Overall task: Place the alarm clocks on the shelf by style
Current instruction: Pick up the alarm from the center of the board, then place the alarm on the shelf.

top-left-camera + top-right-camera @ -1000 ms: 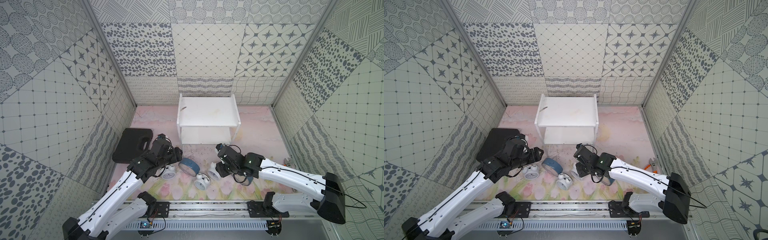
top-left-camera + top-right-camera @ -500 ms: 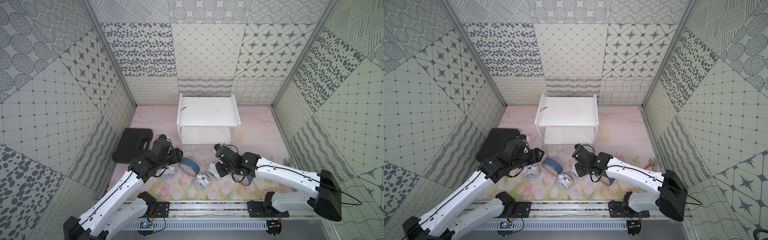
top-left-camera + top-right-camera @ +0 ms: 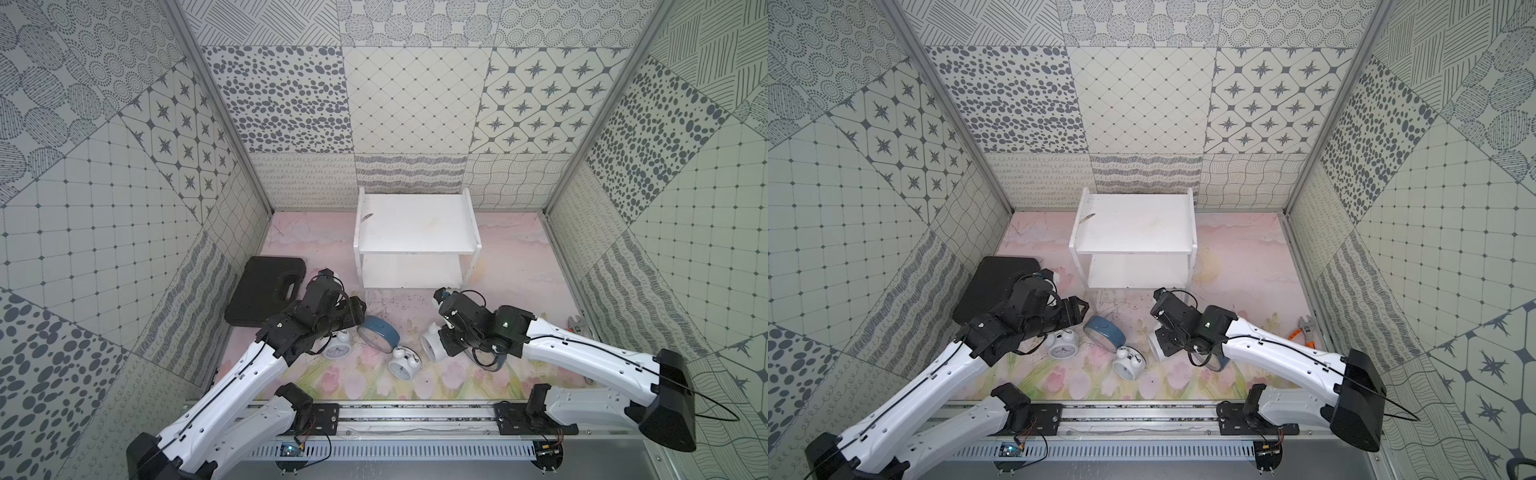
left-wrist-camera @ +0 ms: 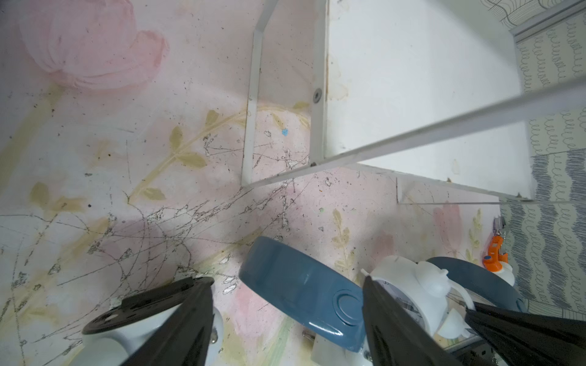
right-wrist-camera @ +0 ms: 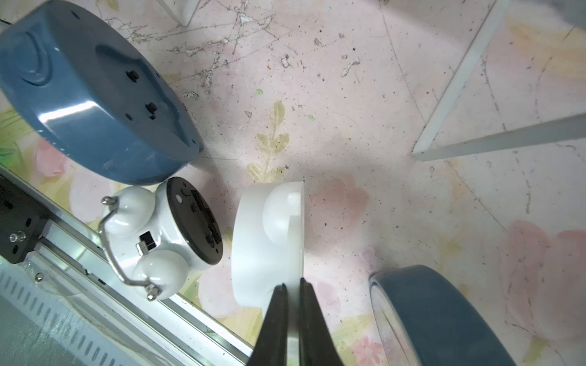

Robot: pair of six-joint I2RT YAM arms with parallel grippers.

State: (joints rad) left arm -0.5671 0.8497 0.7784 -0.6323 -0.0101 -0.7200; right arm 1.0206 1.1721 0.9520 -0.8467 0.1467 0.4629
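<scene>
The white two-tier shelf (image 3: 415, 237) (image 3: 1133, 232) stands at the back with both tiers bare. The alarm clocks sit on the floral mat in front of it. My right gripper (image 5: 293, 286) (image 3: 441, 345) is shut on the thin top handle of a white clock (image 5: 269, 240) (image 3: 430, 345). A blue clock (image 5: 444, 317) (image 3: 496, 361) lies partly under that arm. My left gripper (image 4: 285, 280) (image 3: 353, 311) is open, with another blue clock (image 4: 301, 291) (image 3: 378, 332) tilted on the mat below its fingers. Two white twin-bell clocks (image 3: 337, 348) (image 3: 403, 362) lie near it.
A flat black case (image 3: 266, 291) lies at the left behind my left arm. An orange-handled tool (image 3: 1304, 330) rests by the right wall. The metal rail (image 3: 395, 415) runs along the mat's front edge. The shelf's thin leg (image 4: 250, 126) stands just beyond my left gripper.
My right gripper has closed onto the white clock's top handle. The left gripper's jaws narrowed slightly at first and then held. Both arms have barely shifted.
</scene>
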